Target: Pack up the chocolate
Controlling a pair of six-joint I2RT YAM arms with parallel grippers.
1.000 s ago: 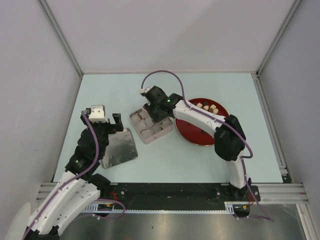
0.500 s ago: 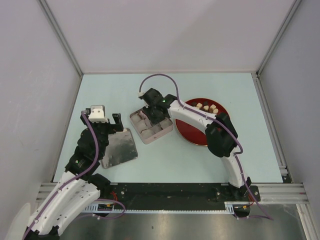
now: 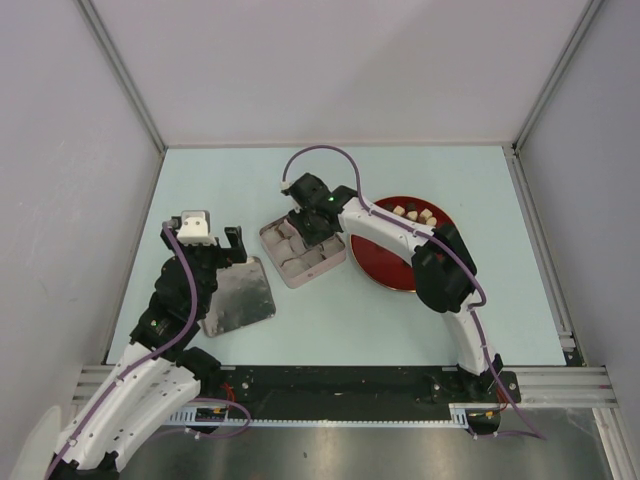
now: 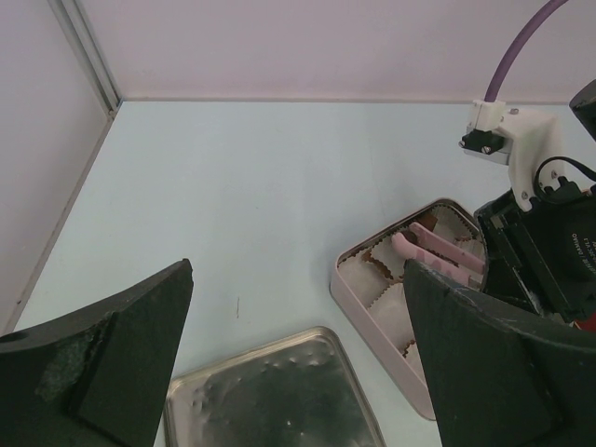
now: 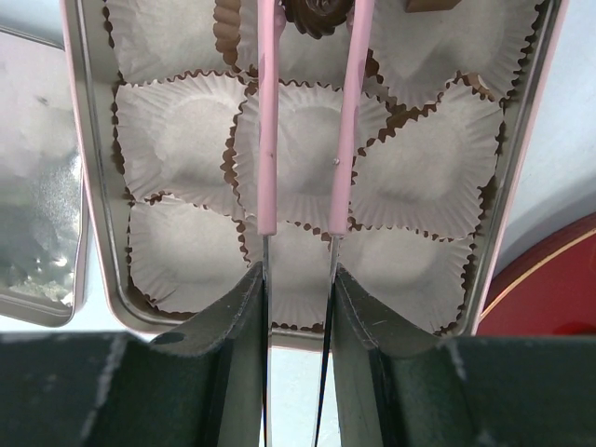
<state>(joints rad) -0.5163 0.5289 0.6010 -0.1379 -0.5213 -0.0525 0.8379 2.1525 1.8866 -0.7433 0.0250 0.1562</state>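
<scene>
Top view: chocolate (image 3: 413,213) is small chunks, cream and dark brown, clustered at far rim of red plate (image 3: 385,268). Four cream ones countable, dark ones too small to count. One tin (image 3: 297,268), one lid (image 3: 240,297) beside it. Right gripper (image 3: 306,226) over tin.

Left wrist view: left gripper (image 4: 298,275) spread wide, holding nothing.

Right wrist view: right gripper clamped on pink tongs (image 5: 267,140). Tong tips pinch one dark brown chunk (image 5: 317,13), roundish, no clear long axis, over far-middle cup. Nine paper cups (image 5: 182,140).
</scene>
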